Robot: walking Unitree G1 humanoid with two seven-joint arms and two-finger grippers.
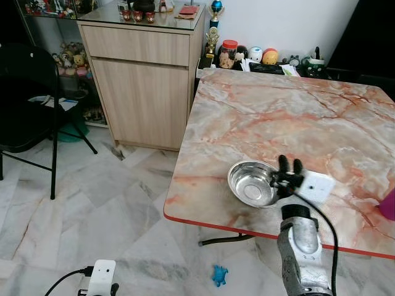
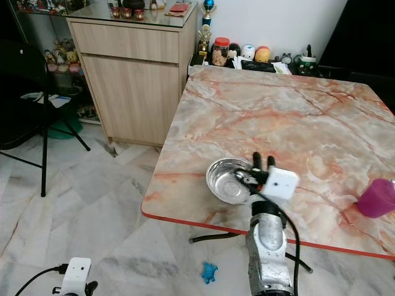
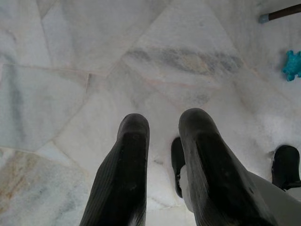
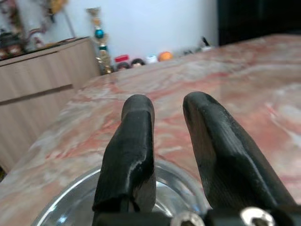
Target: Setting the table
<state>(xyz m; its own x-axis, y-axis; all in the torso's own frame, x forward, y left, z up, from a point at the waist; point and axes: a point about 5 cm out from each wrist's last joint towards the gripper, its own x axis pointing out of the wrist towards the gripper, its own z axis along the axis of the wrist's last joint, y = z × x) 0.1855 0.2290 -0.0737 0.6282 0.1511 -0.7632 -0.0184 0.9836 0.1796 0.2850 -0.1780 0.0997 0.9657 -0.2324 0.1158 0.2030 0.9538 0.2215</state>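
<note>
A round steel bowl stands empty near the front edge of the pink marble table. My right gripper is at the bowl's right rim, its two black fingers pointing toward the far side of the table. The right wrist view has the fingers a little apart, hovering over the bowl's rim with bare tabletop showing between them. A pink cup stands at the table's right edge. Well above the floor, my left gripper hangs with its fingers slightly apart and nothing between them.
A wooden cabinet stands left of the table, and a black folding chair further left. Jars and small toys line the wall behind the table. A small blue toy lies on the marble floor under the table's front edge.
</note>
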